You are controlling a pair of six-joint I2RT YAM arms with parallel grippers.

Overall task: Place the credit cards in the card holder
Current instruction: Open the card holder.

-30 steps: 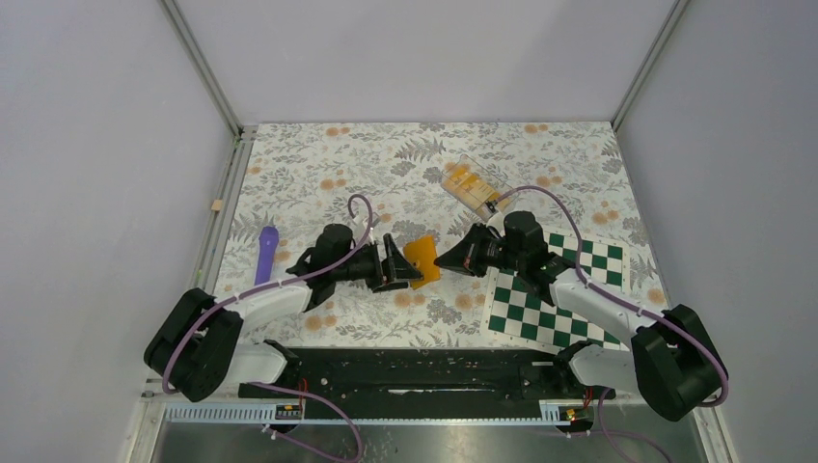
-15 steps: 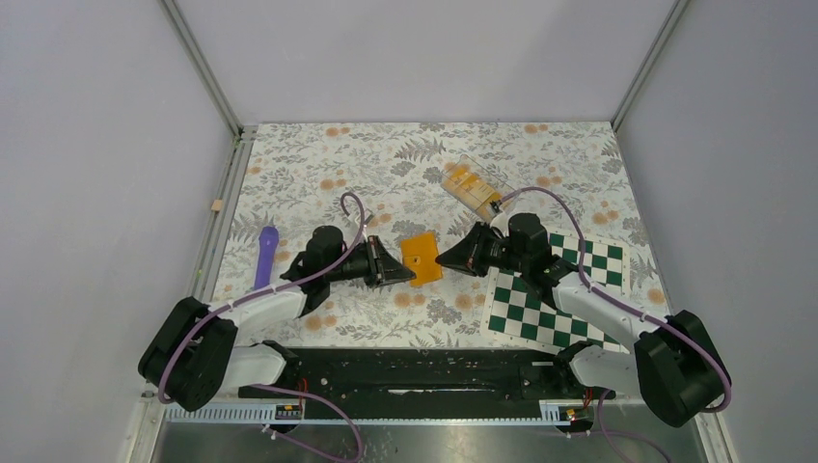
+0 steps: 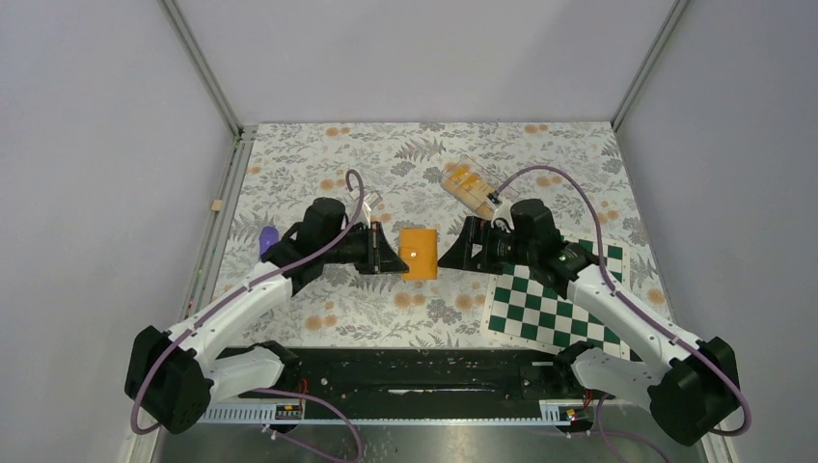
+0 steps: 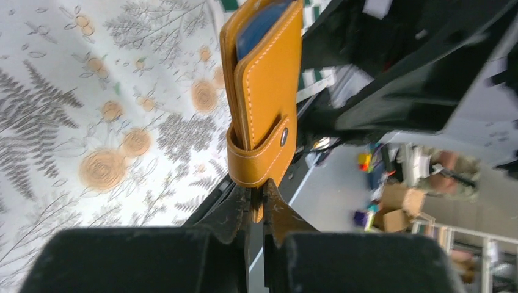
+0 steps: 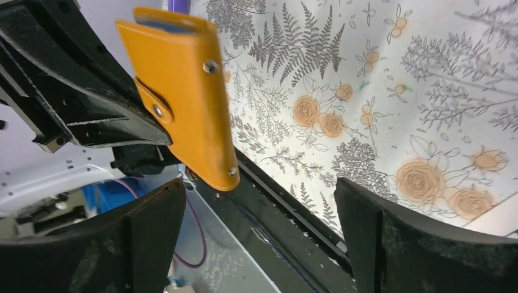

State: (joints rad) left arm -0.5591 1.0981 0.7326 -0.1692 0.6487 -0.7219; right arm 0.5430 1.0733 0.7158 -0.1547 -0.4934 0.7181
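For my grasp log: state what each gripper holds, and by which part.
Left gripper pinches the orange card holder by its snap-tab end; right gripper, jaws open, holds nothing.

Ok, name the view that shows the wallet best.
Left wrist: the wallet fills mid-frame, with strap, stud and blue pocket clear, its near edge pinched in the left gripper. Right wrist shows its cover tilted, at upper left. Top shows only a small orange rectangle.

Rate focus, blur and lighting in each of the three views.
Top external: even, soft light with faint shadows, the card holder sharp. Left wrist: stitching crisp, the room behind blurred, left pincer underexposed. Right wrist: floral tablecloth sharp, right pincer a dark, soft mass.
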